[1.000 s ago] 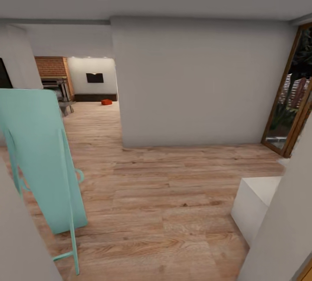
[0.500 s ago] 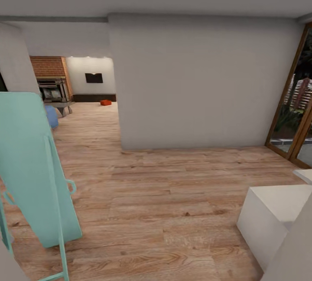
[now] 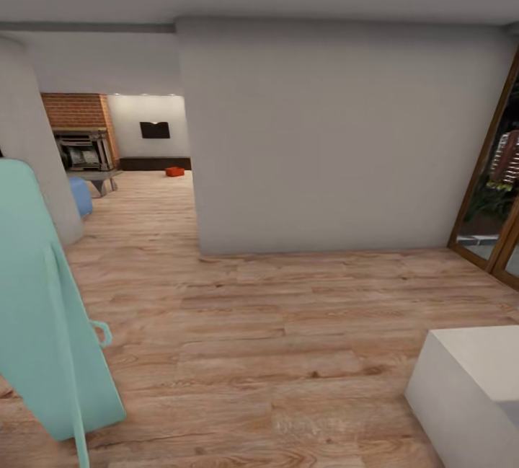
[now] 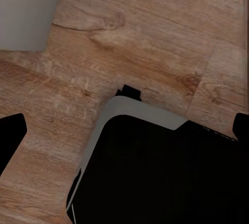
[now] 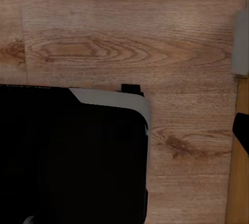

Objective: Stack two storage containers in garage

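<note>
The robot stood on the wood-plank floor [image 3: 274, 338] of a hallway, with a large grey wall block [image 3: 324, 136] ahead at twelve o'clock, so the step in hand looked like the drive toward the living room to fetch the first bin. Through the opening at eleven o'clock lay the living room, with a brick fireplace [image 3: 79, 136] and a dark wall panel [image 3: 155, 130]. A tall mint-green leaning frame [image 3: 43, 324] stood close at nine o'clock and a white block [image 3: 472, 381] at four o'clock. One orange-red storage container [image 3: 174, 171] sat far off on that room's floor, well apart from the robot. The next move probably called for steering left around the wall corner, clear of the frame.

Both wrist cameras looked straight down at the planks and the robot's dark base [image 4: 161, 172], suggesting both arms hung lowered. Dark finger tips at the picture edges stood wide apart on the left; the right fingers' state could not be told.
</note>
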